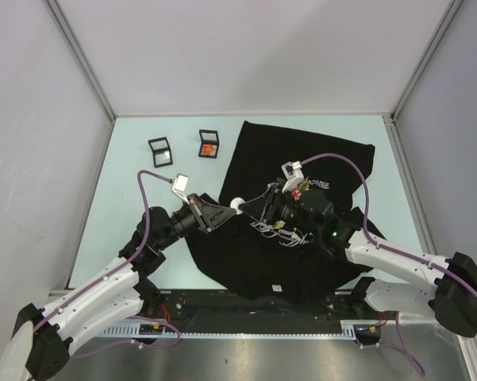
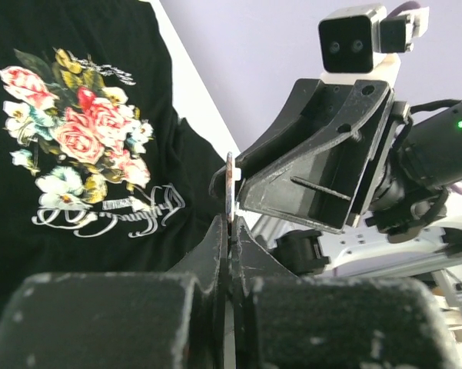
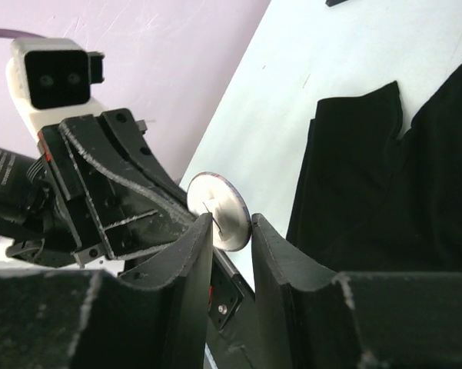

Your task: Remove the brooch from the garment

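Note:
The garment (image 1: 301,159) is a black T-shirt spread on the table; its rose print and white lettering show in the left wrist view (image 2: 84,146). The brooch (image 1: 236,203) is a small round white disc held in the air above the shirt's left edge. My left gripper (image 1: 224,211) is shut on the brooch, which shows edge-on (image 2: 229,184) between its jaws. My right gripper (image 1: 252,208) faces it, open, with its fingertips (image 3: 204,231) on either side of the disc (image 3: 219,209), whose pin back shows.
Two small black-framed boxes stand at the back left, one pale inside (image 1: 160,149) and one with an orange piece (image 1: 209,144). Grey walls enclose the table on three sides. The shirt's sleeve (image 3: 353,154) lies beyond the right gripper.

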You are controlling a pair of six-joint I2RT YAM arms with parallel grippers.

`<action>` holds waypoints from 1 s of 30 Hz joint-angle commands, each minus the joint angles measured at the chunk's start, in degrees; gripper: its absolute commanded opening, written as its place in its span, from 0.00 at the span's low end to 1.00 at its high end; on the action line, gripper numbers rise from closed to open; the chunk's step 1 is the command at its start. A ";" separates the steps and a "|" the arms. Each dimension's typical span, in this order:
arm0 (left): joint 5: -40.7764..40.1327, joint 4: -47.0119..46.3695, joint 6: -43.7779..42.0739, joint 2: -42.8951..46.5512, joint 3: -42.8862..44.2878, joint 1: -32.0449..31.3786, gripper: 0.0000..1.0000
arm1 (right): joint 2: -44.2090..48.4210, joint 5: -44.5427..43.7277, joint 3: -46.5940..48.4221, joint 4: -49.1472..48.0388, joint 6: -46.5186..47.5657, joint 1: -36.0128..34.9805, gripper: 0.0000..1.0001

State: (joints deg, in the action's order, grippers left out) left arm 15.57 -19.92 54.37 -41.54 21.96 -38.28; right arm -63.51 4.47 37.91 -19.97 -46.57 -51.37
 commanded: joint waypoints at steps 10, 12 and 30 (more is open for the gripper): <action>-5.99 5.07 -10.94 0.93 7.14 -5.66 0.00 | -1.80 -2.80 1.90 1.85 -2.65 -0.04 0.30; -6.17 5.42 -11.65 1.20 7.40 -5.84 0.00 | -1.54 -2.62 1.90 2.30 -3.09 -0.04 0.30; -13.01 12.60 -11.30 0.94 9.24 -7.95 0.00 | 3.12 -13.96 1.55 5.90 -5.29 -2.68 0.39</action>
State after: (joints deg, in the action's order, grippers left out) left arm 4.64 -9.63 43.09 -41.54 27.14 -45.43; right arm -62.98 -3.44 38.06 -15.77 -52.60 -53.71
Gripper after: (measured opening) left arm 0.006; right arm 0.351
